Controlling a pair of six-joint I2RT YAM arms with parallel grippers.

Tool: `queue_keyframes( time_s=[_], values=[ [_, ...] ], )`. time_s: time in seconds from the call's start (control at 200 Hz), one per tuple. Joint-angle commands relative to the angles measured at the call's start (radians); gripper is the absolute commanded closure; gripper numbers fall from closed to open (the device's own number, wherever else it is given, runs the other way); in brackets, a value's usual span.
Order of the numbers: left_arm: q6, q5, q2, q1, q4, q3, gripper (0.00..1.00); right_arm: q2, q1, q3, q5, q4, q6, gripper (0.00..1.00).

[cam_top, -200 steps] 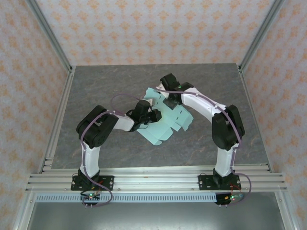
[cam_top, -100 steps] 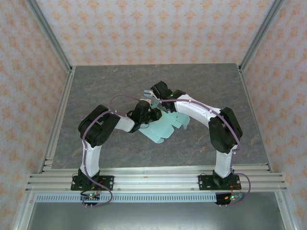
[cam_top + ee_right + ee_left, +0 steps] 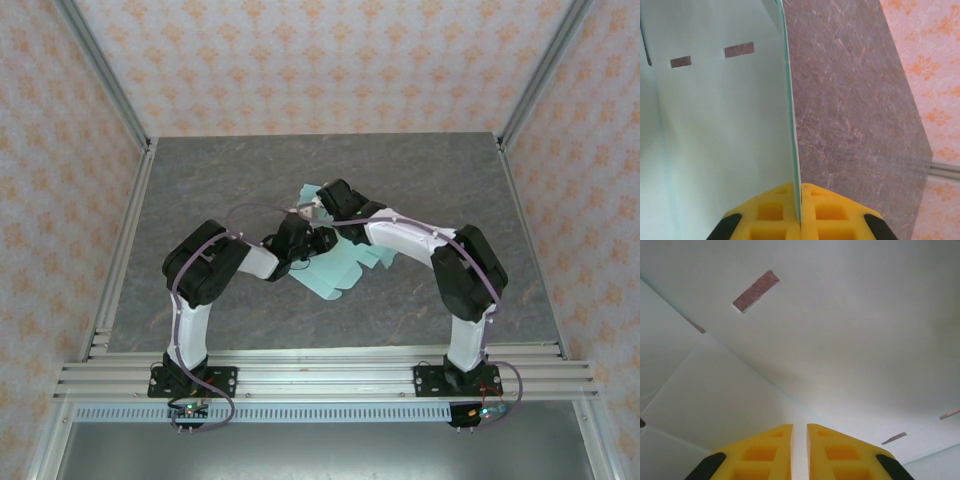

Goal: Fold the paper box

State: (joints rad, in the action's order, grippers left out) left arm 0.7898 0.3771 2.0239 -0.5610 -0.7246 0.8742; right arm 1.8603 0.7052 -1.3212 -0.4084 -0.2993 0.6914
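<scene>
The paper box (image 3: 338,266) is a pale mint card sheet with slots and rounded tabs, partly folded up at the middle of the table. My right gripper (image 3: 322,214) is at its far edge. In the right wrist view my right gripper (image 3: 800,186) is shut on an upright card panel (image 3: 725,125), whose thin edge runs between the fingers. My left gripper (image 3: 312,238) is at the sheet's left side. In the left wrist view my left gripper (image 3: 800,426) stands slightly open, close against the card (image 3: 840,340), and no card edge shows in the narrow gap.
The grey marbled table (image 3: 250,170) has bare surface all around the sheet, seen also in the right wrist view (image 3: 855,100). Aluminium frame posts (image 3: 110,90) and patterned walls enclose it. The two arms arch toward each other over the middle.
My right gripper has turned but hardly moved, still shut on the card's edge. My left gripper's jaws have parted a little and it has shifted slightly.
</scene>
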Motion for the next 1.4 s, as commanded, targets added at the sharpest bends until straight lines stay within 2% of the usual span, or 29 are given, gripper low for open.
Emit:
queue_keyframes(
  time_s=[0.0, 0.42, 0.791, 0.921, 1.001, 1.186, 1.391],
  values=[
    [0.018, -0.015, -0.011, 0.015, 0.05, -0.035, 0.82, -0.041, 0.021, 0.011, -0.029, 0.1, 0.033, 1.0],
    [0.023, 0.035, -0.108, 0.035, 0.065, -0.072, 0.65, -0.018, 0.02, -0.03, -0.05, 0.104, 0.121, 1.0],
    [0.037, 0.046, -0.19, 0.035, 0.024, -0.161, 0.6, 0.005, 0.009, -0.071, -0.029, 0.074, 0.123, 1.0],
    [0.041, 0.021, -0.208, 0.035, 0.027, -0.195, 0.64, 0.003, 0.002, -0.075, -0.02, 0.057, 0.128, 1.0],
    [0.034, 0.01, -0.198, 0.035, 0.036, -0.198, 0.71, 0.006, 0.0, -0.072, -0.022, 0.058, 0.14, 1.0],
    [0.066, 0.016, -0.132, 0.035, -0.016, -0.204, 0.82, 0.029, 0.012, -0.07, -0.048, 0.066, 0.15, 1.0],
    [0.096, 0.01, -0.055, 0.033, -0.063, -0.195, 0.89, 0.033, 0.052, -0.051, -0.066, 0.083, 0.128, 1.0]
  ],
)
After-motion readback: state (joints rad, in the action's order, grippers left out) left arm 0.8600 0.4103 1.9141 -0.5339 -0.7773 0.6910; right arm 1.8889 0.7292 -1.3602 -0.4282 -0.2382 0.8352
